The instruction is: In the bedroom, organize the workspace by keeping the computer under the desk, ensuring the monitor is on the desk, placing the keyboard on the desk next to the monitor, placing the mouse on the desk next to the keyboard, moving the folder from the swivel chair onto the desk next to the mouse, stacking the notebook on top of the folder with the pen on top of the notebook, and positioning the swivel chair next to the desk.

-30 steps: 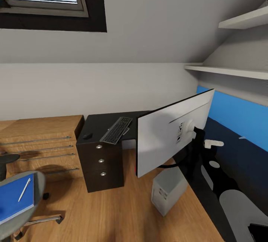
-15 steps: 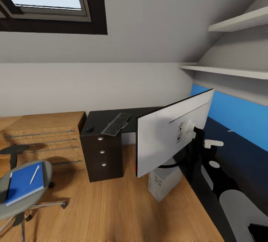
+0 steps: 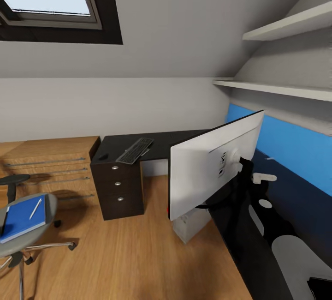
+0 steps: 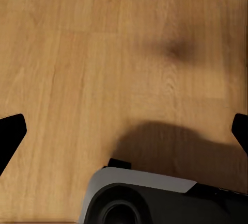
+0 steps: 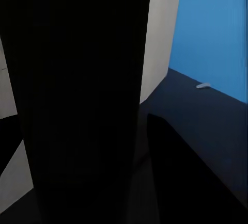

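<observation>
My left gripper spread wide over bare wood floor, my right one's state I cannot tell, monitor at centre, white back showing, keyboard on desk at 11 o'clock, folder with pen on swivel chair at 9 o'clock, computer below the monitor.

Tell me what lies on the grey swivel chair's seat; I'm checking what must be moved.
On the grey swivel chair seat lies the flat blue folder with a thin white pen resting on top. Whether a notebook sits between them cannot be told.

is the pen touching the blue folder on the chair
Touching. The head view shows the pen lying flat on the folder, no gap visible, on the chair seat.
</observation>
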Tool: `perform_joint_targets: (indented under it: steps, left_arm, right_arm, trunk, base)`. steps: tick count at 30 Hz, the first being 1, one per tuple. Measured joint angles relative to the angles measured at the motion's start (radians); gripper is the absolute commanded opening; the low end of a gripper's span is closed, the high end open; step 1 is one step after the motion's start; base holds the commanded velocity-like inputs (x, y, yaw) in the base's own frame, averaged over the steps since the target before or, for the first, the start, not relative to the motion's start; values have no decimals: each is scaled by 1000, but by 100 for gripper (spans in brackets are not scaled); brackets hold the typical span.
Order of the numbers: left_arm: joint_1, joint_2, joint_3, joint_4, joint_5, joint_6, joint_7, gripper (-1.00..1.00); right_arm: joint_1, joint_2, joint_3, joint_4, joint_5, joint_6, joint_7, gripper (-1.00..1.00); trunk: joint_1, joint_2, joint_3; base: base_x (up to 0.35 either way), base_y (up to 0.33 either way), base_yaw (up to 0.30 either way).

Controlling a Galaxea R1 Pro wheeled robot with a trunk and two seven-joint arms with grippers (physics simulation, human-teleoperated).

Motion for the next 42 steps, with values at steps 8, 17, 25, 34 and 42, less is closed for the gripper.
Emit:
perform_joint_targets:
  steps: [8,17,25,34,42]
  left_arm:
    - [0,1,0,0,0,0,1,100]
    - [0,1,0,0,2,-2,1,100]
    - [0,1,1,0,2,-2,2,100]
    - [0,2,2,0,3,-2,2,100]
    - [0,2,2,0,3,-2,3,100]
  right_arm:
    - [0,0,1,0,0,0,0,-100]
    - [0,1,0,-1,-2,1,-1,-100]
    - [0,2,0,-2,-1,1,0,-100]
    - [0,1,1,-3,-2,4,0,-100]
    - [0,2,-2,0,-5,0,-3,-100]
  trunk:
    - [0,0,0]
    - [0,0,0]
    - [0,0,0]
    - [0,0,0]
    - [0,0,0]
  base:
    - [-12,-286,0]
    - [0,-142,0]
    - [0,-108,0]
    - [0,-91,0]
    - [-130,-1,0]
